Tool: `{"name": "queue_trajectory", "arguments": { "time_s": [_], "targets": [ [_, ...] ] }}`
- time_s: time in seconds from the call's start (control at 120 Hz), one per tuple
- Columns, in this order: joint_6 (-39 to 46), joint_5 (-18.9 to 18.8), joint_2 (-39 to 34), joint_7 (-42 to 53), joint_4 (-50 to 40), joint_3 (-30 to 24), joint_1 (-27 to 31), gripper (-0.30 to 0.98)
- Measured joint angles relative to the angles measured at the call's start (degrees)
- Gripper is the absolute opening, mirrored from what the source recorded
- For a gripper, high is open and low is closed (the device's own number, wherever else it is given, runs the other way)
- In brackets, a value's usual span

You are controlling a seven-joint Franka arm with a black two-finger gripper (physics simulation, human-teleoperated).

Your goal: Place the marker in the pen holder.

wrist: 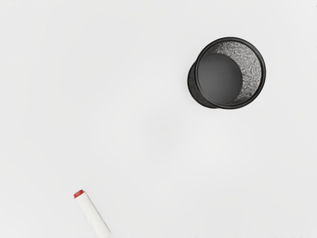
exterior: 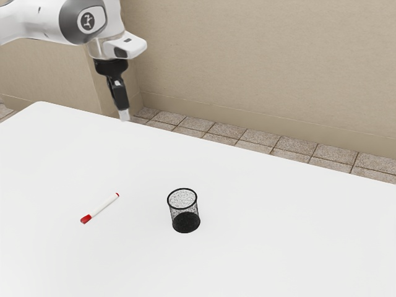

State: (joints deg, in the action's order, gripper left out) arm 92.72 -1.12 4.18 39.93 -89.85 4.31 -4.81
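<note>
Presently, in the exterior view, my gripper (exterior: 125,116) hangs raised above the table (exterior: 278,238), apart from both things lying below. Whether it is clenched or released I cannot tell at this angle. The marker (exterior: 104,205) lies flat on the table, its red cap (exterior: 85,219) turned away from the pen holder (exterior: 184,209), which stands upright to the exterior view's right of it. I judge the pick-up as the step in hand. A round barrel may roll if my descent is off its line and nudges it; a hold too near either end could let it swing or tilt on lifting.

In the wrist view, the holder's mouth faces my camera, and the marker's small red end (wrist: 78,194) points up and to the left, not towards it, with a gap between. The marker is only partly framed, so descending from here without centring on it could miss the barrel. Later, a slanted marker could catch the rim (wrist: 263,74) and tip the holder, which looks light.
</note>
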Motion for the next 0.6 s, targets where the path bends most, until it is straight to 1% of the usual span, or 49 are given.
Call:
{"name": "queue_trajectory", "arguments": {
  "time_s": [0.2, 0.25, 0.317, 0.367, 0.5, 0.6],
  "targets": [
    [0.08, -0.10, 0.27, 1.18, -0.03, 0.16, -0.41, 0.69],
    [0.52, -0.10, -0.14, 0.49, -1.48, 0.22, -0.22, 0.69],
    [4.03, 0.13, -1.46, -0.92, -8.70, 0.53, 0.27, 0.69],
    [6.79, 0.14, -1.53, -1.90, -11.72, 0.74, 1.05, 0.69],
    [11.55, -0.10, -0.12, -4.10, -14.00, 0.86, 3.73, 0.69],
    [13.91, 0.24, 0.16, -5.55, -15.37, 1.52, 4.19, 0.68]
  ]
}}
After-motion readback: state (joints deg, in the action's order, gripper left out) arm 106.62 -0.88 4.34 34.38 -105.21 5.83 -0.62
